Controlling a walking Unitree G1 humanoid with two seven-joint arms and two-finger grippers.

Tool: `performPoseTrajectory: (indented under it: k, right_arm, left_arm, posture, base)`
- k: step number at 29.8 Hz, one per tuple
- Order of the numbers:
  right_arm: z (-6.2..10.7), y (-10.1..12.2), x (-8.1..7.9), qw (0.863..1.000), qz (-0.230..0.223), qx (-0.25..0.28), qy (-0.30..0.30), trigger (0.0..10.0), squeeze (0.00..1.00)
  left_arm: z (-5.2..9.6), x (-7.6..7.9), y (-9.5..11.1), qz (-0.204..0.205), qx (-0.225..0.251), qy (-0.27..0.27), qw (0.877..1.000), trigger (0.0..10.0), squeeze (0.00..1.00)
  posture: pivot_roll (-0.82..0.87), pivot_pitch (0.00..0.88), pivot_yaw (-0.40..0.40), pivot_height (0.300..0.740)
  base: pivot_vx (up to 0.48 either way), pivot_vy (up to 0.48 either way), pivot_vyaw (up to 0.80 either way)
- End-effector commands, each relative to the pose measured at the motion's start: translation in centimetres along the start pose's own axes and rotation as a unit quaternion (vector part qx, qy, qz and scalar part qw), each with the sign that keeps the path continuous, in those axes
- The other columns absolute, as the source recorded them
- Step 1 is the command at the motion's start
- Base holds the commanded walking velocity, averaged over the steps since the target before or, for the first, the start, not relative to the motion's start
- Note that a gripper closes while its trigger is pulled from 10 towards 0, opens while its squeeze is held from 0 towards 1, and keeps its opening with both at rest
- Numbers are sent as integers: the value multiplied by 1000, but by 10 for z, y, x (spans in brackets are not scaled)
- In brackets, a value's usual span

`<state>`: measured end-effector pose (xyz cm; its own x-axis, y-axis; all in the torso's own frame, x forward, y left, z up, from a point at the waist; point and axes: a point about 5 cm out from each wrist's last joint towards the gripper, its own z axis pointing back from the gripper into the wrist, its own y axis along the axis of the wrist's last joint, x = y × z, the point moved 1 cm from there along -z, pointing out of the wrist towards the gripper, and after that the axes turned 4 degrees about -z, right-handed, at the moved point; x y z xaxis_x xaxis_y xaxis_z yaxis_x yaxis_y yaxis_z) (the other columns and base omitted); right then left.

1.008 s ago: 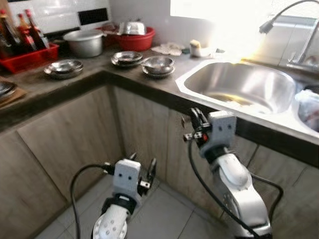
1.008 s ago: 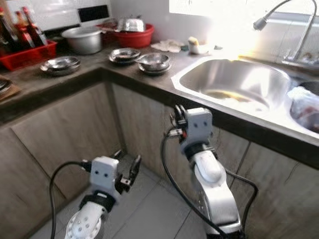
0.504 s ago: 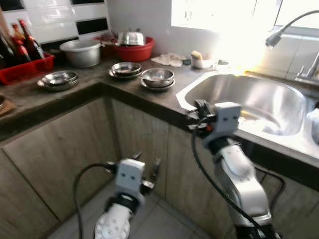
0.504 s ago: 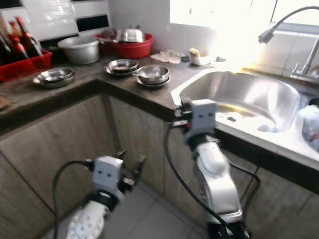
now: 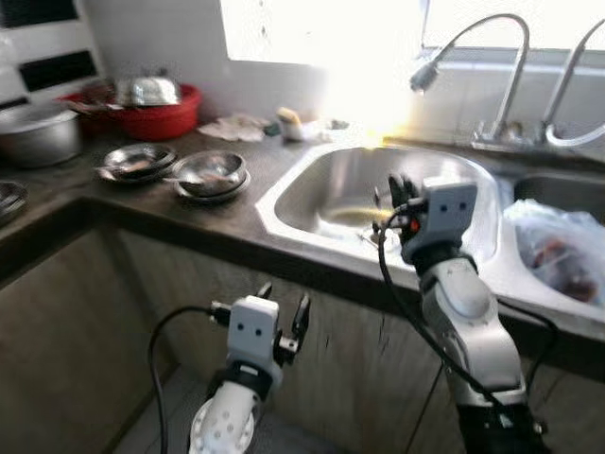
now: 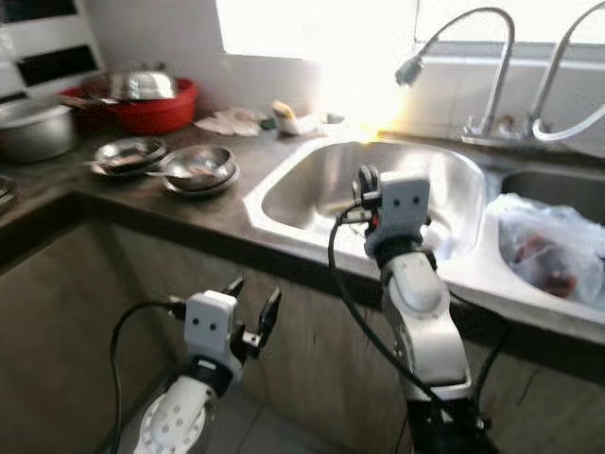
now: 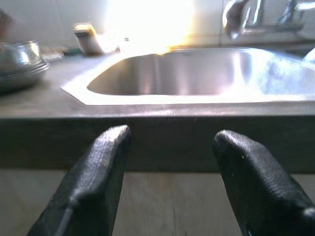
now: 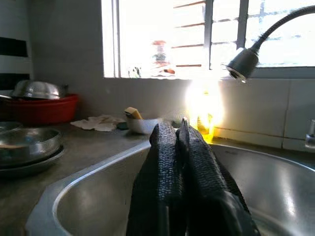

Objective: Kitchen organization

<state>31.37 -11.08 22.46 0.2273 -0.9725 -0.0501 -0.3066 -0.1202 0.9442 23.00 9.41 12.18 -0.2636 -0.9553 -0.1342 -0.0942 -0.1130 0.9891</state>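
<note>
Open sink basin [image 5: 331, 194], faucet [image 5: 473, 57] overhead, stacked bowls [image 5: 210, 175] left

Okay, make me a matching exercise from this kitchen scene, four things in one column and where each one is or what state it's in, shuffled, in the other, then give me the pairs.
Column one:
1. round red plastic basin
2. clear plastic bag
3. left gripper
4. right gripper

Column two:
A. fingers pressed together, raised over the steel sink
B. in the basin right of that sink
C. fingers spread, low before the cabinet front
D. at the back of the dark countertop, by the wall

Pairs: 1-D, 2-B, 3-C, 4-A
</note>
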Motion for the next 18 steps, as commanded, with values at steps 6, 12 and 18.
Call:
performPoseTrajectory:
  k: [6,12,18]
  right_arm:
    - [-4,-12,3,999,24,-40,6,10000,0]
    - [-5,-25,-1,996,30,-76,18,10000,0]
    - [-18,-36,4,993,64,-101,25,10000,0]
  left_arm:
    - [-2,5,4,6,9,-8,1000,10000,0]
    - [-2,5,3,7,5,-4,1000,10000,0]
    - [-2,7,2,11,0,-8,1000,10000,0]
  posture:
    - [29,33,-20,740]
    - [32,39,-21,740]
    - [36,46,-29,740]
  base:
    - [381,0,0]
    - [325,0,0]
    - [41,0,0]
